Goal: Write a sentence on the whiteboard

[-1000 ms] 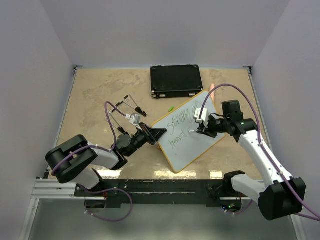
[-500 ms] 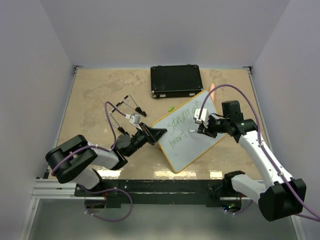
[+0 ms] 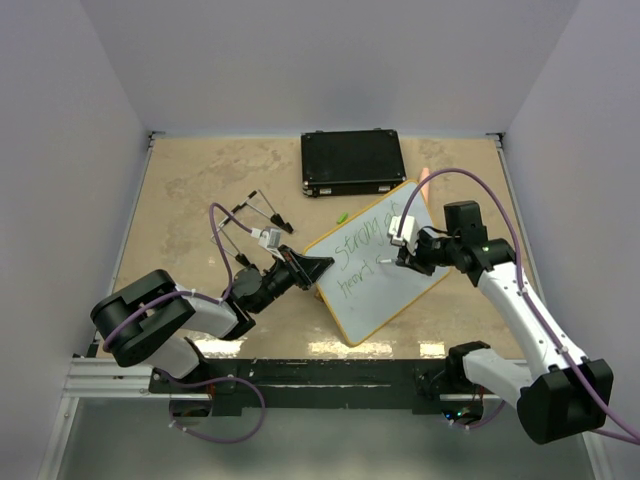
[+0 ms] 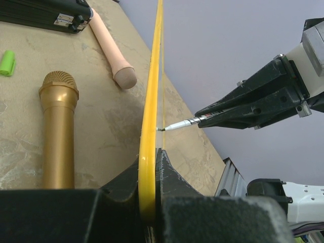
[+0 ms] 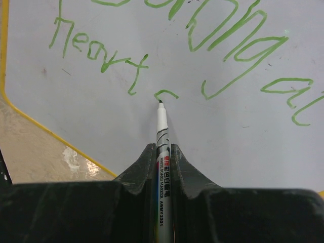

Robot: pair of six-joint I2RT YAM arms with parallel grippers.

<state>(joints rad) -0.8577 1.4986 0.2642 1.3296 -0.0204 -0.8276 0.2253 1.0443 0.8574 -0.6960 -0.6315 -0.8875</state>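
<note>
The whiteboard (image 3: 385,262), white with a yellow rim, lies tilted in the middle of the table. My left gripper (image 3: 312,268) is shut on its left edge; in the left wrist view the yellow rim (image 4: 150,101) runs edge-on between the jaws of that gripper (image 4: 148,167). Green lettering, the sentence (image 5: 152,45), fills two lines. My right gripper (image 5: 162,152) is shut on a white marker (image 5: 162,136) whose tip touches the board below a small green stroke (image 5: 166,93). From above, the right gripper (image 3: 405,258) is over the board's middle.
A black case (image 3: 352,162) stands at the back. A green cap (image 3: 342,216) lies in front of it. A gold microphone (image 4: 58,126) and a pink cylinder (image 4: 111,50) lie beyond the board's rim. Black clips (image 3: 262,208) lie on the left.
The marker tip has shifted very slightly on the board beside the second line. The left arm and board have not moved.
</note>
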